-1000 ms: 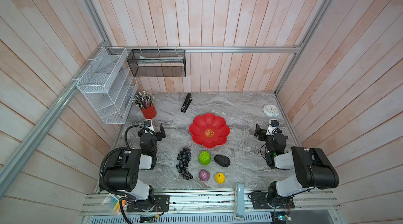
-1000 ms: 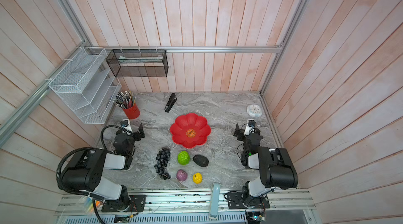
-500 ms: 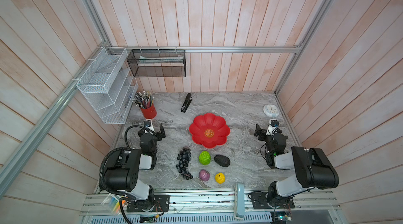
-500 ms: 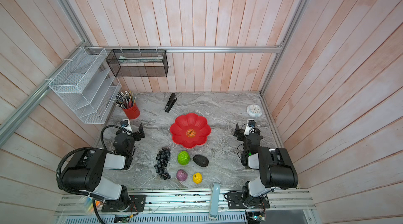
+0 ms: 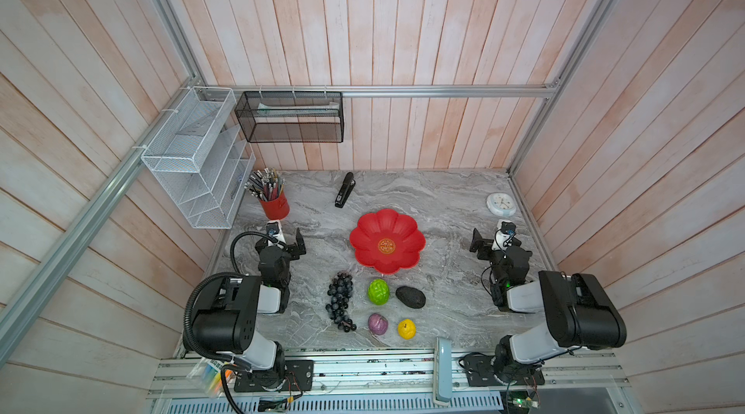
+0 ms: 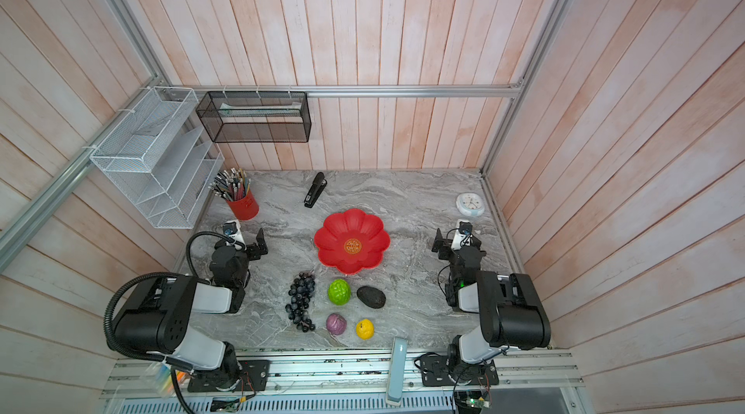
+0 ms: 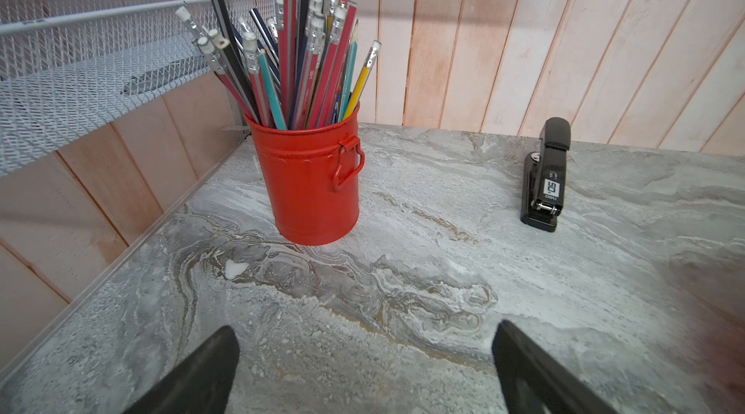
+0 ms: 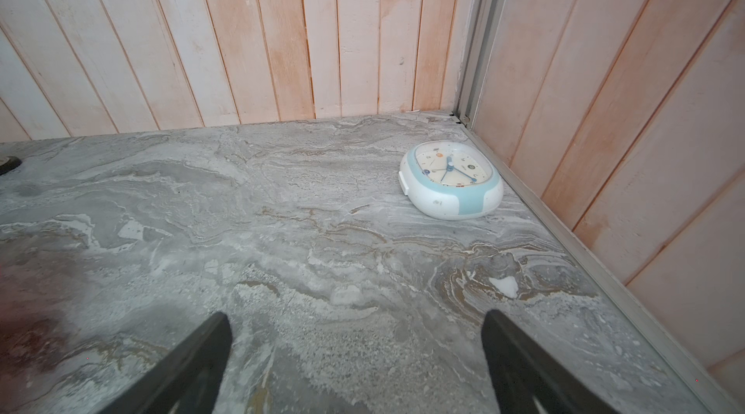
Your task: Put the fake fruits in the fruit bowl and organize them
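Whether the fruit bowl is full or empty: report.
Empty: the fruit bowl shows only bare red and its gold emblem; the fruits lie outside it.

Mock office desk in a lab booth. Its worktop (image 5: 443,198) is boxed by aluminium framing (image 5: 403,90); pencil cup (image 5: 275,206), stapler (image 5: 344,190), clock (image 5: 500,204) present.

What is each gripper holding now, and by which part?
Nothing is held. The left gripper and the right gripper are both open and empty.

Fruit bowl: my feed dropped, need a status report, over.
Left gripper and right gripper open, empty. Fruit bowl empty; five fake fruits on the table beside it. Nothing blocks the way.
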